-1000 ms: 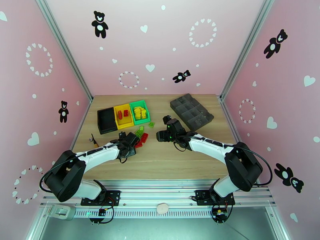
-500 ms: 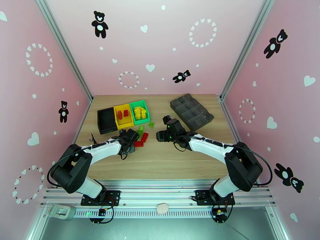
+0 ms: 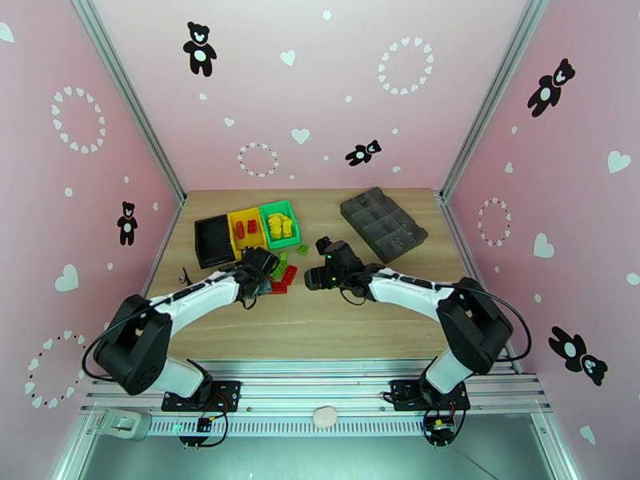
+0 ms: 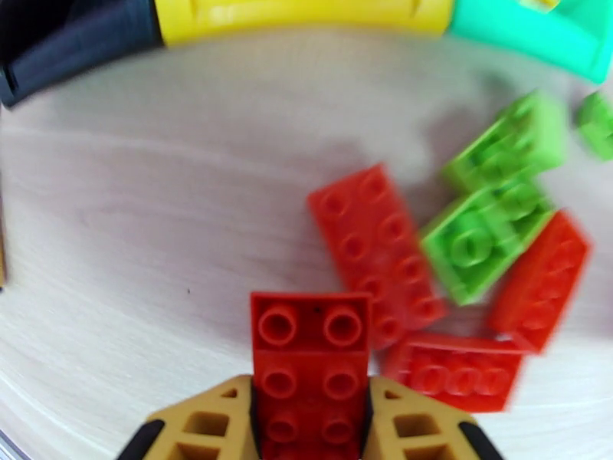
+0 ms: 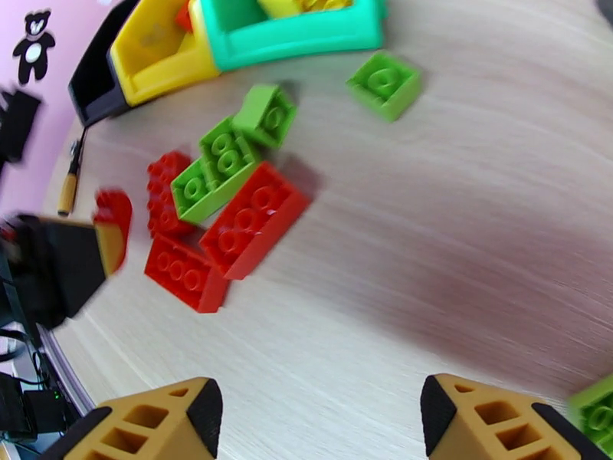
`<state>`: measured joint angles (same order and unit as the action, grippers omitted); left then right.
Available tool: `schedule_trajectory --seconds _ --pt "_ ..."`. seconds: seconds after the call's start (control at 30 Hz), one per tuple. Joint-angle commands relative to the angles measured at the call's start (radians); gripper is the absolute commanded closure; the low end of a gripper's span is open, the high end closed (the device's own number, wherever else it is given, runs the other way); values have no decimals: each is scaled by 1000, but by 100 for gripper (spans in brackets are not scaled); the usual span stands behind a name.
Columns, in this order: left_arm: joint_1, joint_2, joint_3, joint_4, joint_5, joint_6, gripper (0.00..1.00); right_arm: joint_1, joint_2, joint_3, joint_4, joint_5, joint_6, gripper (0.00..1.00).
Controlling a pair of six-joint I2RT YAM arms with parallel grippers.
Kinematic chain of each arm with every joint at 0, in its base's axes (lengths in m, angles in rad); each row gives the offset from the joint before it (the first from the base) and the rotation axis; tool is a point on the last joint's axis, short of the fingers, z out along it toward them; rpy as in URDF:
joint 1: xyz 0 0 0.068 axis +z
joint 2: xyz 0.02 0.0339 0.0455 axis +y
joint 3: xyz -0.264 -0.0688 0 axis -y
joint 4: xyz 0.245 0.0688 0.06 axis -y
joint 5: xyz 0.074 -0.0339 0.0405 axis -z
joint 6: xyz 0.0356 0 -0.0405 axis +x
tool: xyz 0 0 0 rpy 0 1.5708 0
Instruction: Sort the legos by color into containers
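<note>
Now the left claw [image 4: 310,414] pinches one red lego [image 4: 310,339] (the right claw [image 5: 318,400] stands spread wide).

Dk grey tray [image 3: 383,223], rear rt

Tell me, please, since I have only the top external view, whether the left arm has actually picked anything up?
Observer: Yes. On the left wrist camera, the left fingers are shut on a red brick, gripping its long sides.
Operator: Thank you. Is the right arm carrying anything?
Observer: No. The right fingers stand open, with only bare table between them.
Operator: Is any brick close to them?
Observer: A green brick lies close beside one finger, at the lower right edge of the right wrist picture.
</note>
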<state>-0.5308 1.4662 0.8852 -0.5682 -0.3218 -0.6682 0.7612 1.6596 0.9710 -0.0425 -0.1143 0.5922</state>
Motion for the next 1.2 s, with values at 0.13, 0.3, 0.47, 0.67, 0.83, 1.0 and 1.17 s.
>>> schedule_trajectory --seconds 0.13,0.3,0.47,0.67,0.83,1.0,1.17 --pt "108 -14 164 -62 17 101 75 69 109 151 -20 -42 9 29" --pt "190 80 299 -60 68 147 75 91 173 221 -25 -65 22 30" --pt "240 206 450 -75 89 180 76 96 166 230 -15 -62 22 30" --pt "278 368 613 -98 96 200 76 96 129 213 -37 -45 7 30" --pt "290 469 703 -113 95 200 74 96 80 170 -46 -19 -3 30" --pt "293 509 747 -129 90 200 57 96 28 127 -52 6 -10 29" --pt "292 479 730 -132 78 196 30 97 -8 102 -67 26 -21 28"
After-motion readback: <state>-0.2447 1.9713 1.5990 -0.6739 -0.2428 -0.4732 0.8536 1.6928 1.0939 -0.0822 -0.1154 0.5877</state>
